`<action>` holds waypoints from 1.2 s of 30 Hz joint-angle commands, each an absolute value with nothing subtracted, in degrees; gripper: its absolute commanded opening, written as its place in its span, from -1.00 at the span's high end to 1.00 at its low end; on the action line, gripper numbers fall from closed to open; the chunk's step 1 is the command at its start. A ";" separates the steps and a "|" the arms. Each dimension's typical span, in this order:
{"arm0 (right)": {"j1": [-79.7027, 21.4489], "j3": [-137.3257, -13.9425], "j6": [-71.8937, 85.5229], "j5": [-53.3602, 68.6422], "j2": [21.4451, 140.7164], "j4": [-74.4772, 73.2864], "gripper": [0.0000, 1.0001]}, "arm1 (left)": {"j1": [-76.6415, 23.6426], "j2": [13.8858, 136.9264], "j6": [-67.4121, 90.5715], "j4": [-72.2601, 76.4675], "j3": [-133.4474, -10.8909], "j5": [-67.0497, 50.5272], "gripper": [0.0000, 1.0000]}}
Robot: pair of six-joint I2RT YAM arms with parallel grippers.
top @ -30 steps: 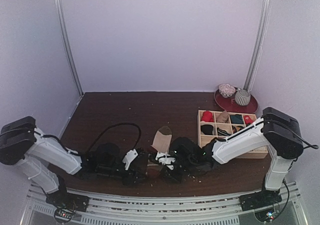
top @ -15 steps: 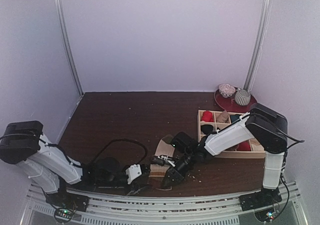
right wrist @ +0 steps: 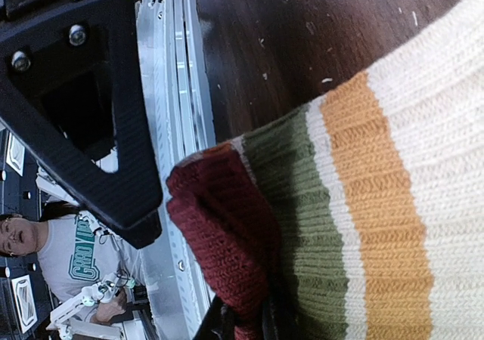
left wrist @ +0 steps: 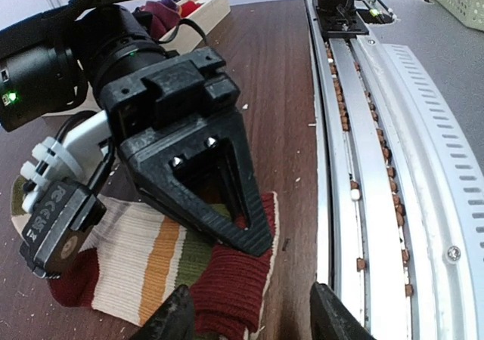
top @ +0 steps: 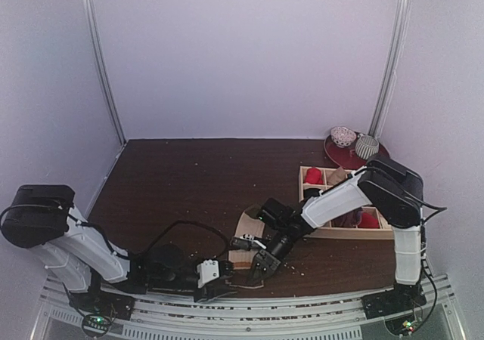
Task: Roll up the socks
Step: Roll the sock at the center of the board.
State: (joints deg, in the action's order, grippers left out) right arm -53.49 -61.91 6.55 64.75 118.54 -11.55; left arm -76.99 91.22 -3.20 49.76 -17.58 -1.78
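**Down at the front edge, a roll about to start**

Dark brown wooden worktop [top: 174, 181] runs back to pale walls. Near its front edge lies the long tan knitted sock with orange, green and dark red bands [left wrist: 151, 268], its red end clenched in the right hand [right wrist: 243, 319]. The left hand [left wrist: 249, 317] hovers just beside it, fingers apart, holding nothing. To roll well, I'd keep that pinch firm, turn the cuff over tightly, and pin the flat part with the left.
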 commanded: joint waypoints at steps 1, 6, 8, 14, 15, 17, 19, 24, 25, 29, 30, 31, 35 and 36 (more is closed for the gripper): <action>-53.02 -59.64 5.63 54.89 122.78 -20.62 0.79 | -77.69 95.00 -5.19 52.90 -20.26 -3.12 -0.03; -53.00 -59.33 6.12 55.07 122.68 -19.71 0.80 | -77.65 99.16 -4.32 52.83 -21.68 -2.26 -0.01; -53.00 -59.37 6.07 55.16 122.71 -19.60 0.79 | -77.69 100.40 -3.70 51.54 -22.26 -1.23 -0.01; -53.01 -59.32 5.87 55.39 122.68 -19.43 0.79 | -77.65 103.81 -1.01 48.17 -23.91 2.21 0.03; -53.00 -59.33 5.82 55.44 122.52 -19.36 0.79 | -77.69 104.29 -0.43 47.62 -24.17 2.88 0.05; -53.01 -59.02 5.86 55.88 121.87 -18.85 0.78 | -77.69 105.15 0.39 46.20 -24.60 3.67 0.13; -53.00 -58.96 5.53 56.51 121.09 -18.71 0.78 | -77.70 105.73 1.63 45.22 -24.64 4.14 0.43; -53.00 -59.51 3.54 57.34 117.89 -19.42 0.80 | -77.60 106.03 5.54 44.28 -23.32 4.60 1.00; -53.00 -59.49 3.56 57.32 116.49 -18.90 0.79 | -77.61 105.75 6.33 43.27 -23.23 4.79 1.00; -53.00 -57.76 5.99 54.79 107.61 -13.56 0.72 | -75.64 102.41 13.43 37.62 -22.84 2.18 1.00; -53.00 -56.60 7.08 53.23 104.82 -11.43 0.66 | -74.77 101.23 15.51 37.31 -22.06 0.22 1.00; -53.01 -55.34 8.39 51.35 101.53 -9.12 0.55 | -73.98 99.85 17.36 37.24 -21.05 -2.07 1.00; -53.00 -50.66 12.03 40.73 88.23 -2.60 0.25 | -70.94 97.02 22.32 34.04 -20.01 -8.72 1.00; -53.11 -49.75 12.35 36.96 84.96 -1.99 0.19 | -70.49 96.96 22.82 32.56 -20.52 -9.82 1.00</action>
State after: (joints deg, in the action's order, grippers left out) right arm -53.04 -52.71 8.93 50.74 96.01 -8.49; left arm -72.77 97.30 15.66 43.88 -21.58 -2.85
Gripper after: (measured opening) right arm 0.360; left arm 0.038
